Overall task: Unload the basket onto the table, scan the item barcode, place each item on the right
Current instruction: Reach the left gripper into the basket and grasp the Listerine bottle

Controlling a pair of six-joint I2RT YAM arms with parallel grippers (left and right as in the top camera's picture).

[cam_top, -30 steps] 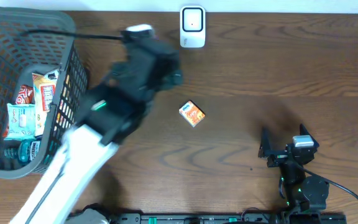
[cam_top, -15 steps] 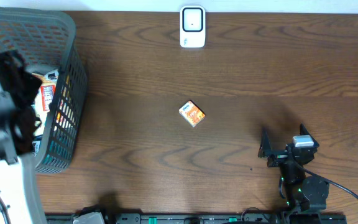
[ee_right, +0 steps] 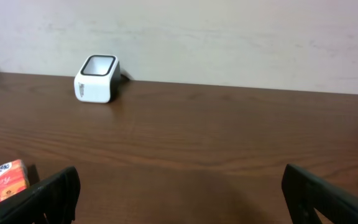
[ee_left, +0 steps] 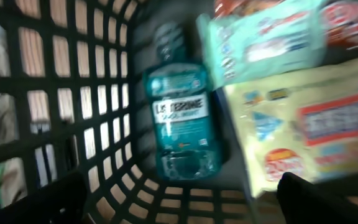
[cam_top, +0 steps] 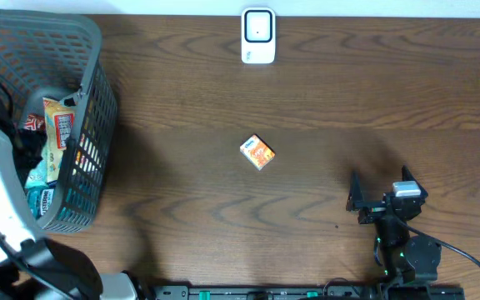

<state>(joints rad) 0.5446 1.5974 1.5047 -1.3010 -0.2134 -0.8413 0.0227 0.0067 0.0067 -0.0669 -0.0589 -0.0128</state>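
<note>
Left arm over the basket: I am watching the left gripper (ee_left: 179, 186) hanging inside the grey mesh basket (cam_top: 90, 100) at the upper left of the overhead frame, its jaws standing wide and holding nothing. In the left wrist view a teal mouthwash bottle (ee_left: 182, 127) is lying flat on the basket floor at the centre of the frame. A pale green wipes pack (ee_left: 266, 37) is sitting at the upper right, and a yellow snack bag (ee_left: 303, 130) is lying just beside the bottle on the right. That view is blurring, so I am not reading the small print.

A small orange box (cam_top: 257, 152) is lying on the brown wooden table (cam_top: 390, 108) at the middle of the overhead frame, well apart from the basket. The white scanner (cam_top: 257, 36) is standing at the top centre. The right gripper (ee_right: 180, 180) is resting at the lower right of the overhead frame, jaws spread wide and empty — the box is showing at the lower left edge of its wrist view.
</note>
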